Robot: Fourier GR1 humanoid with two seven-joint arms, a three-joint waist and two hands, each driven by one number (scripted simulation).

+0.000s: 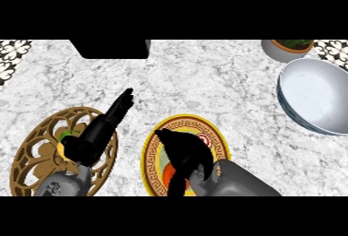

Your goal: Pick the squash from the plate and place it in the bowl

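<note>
A yellow plate (pixel 151 152) with a patterned rim lies at the lower middle of the counter. My right hand (pixel 185 150) hangs directly over it and covers most of its centre. An orange patch (pixel 169 174), probably the squash, shows just under the hand's left edge; the rest is hidden, so I cannot tell whether the hand holds it. The large white bowl (pixel 314 97) stands at the right edge, well apart from the plate. My left hand (pixel 102 131) rests open at the left, fingers straight and pointing up and to the right.
A gold openwork round stand (pixel 41 147) lies under my left hand, with a small green thing (pixel 66 136) on it. A potted plant (pixel 289 46) stands at the back right behind the bowl. A black block (pixel 112 48) sits at the back edge.
</note>
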